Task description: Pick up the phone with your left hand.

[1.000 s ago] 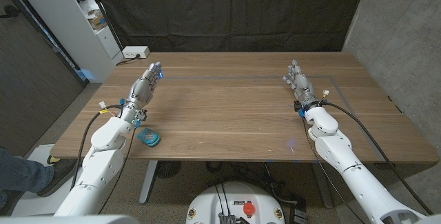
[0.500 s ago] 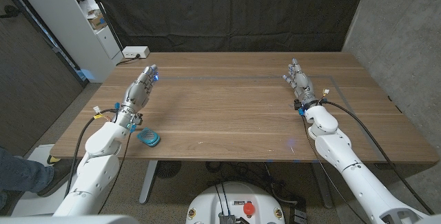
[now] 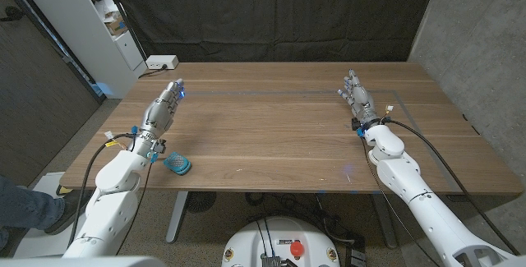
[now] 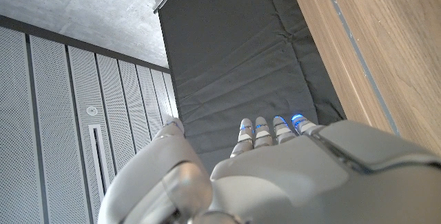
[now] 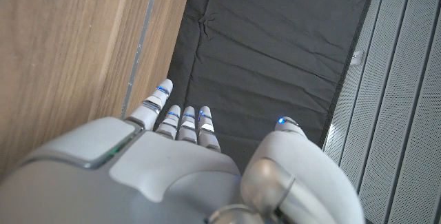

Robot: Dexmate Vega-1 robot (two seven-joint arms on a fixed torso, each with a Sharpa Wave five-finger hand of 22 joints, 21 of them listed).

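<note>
The only loose thing on the wooden worktop [image 3: 279, 135] is a small teal object [image 3: 177, 163], rounded, lying near the front edge on the robot's left, just beside the left forearm; whether this is the phone cannot be told at this size. The left hand [image 3: 162, 105] is raised above the worktop further in from that object and apart from it, its fingers stretched out straight and holding nothing; the left wrist view shows the same hand [image 4: 275, 176] with its fingertips [image 4: 262, 126] side by side. Well across the worktop, the right hand [image 3: 358, 96] is likewise stretched out and holds nothing. A white power strip [image 3: 161, 62] lies at the far left corner. Beyond it a white shelf unit [image 3: 99, 20] holds boxes or papers, too small to tell.
</note>
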